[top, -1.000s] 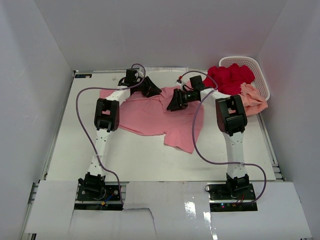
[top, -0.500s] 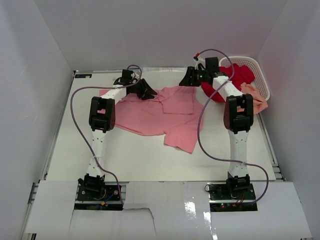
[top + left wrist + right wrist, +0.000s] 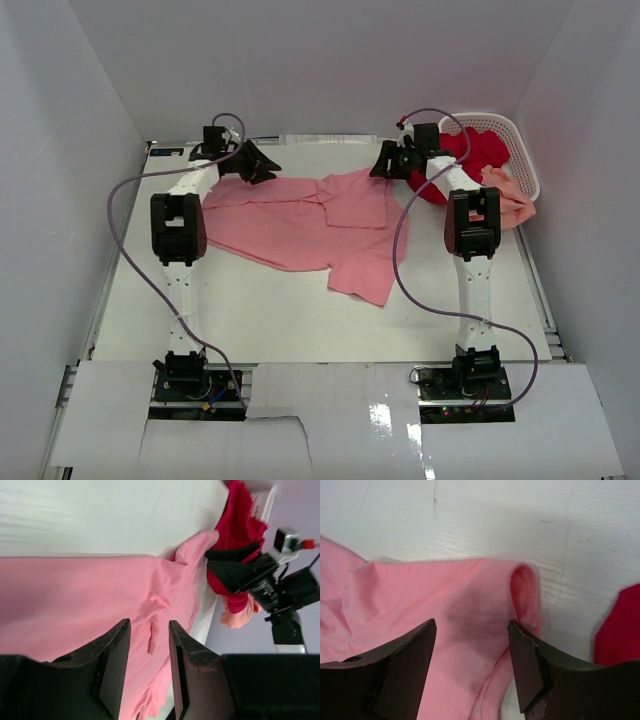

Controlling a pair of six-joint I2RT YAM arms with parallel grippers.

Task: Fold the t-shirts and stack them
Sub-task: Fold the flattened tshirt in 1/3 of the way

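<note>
Here, pink t-shirt flat under left tool; right tool over hemmed corner; both spread.

No text, label or number can be read anywhere.

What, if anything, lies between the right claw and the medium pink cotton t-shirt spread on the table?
Nothing visible does. The right claw hangs open directly over the medium pink cotton t-shirt, at a hemmed edge. The deep red t-shirt lies off to the side.
</note>
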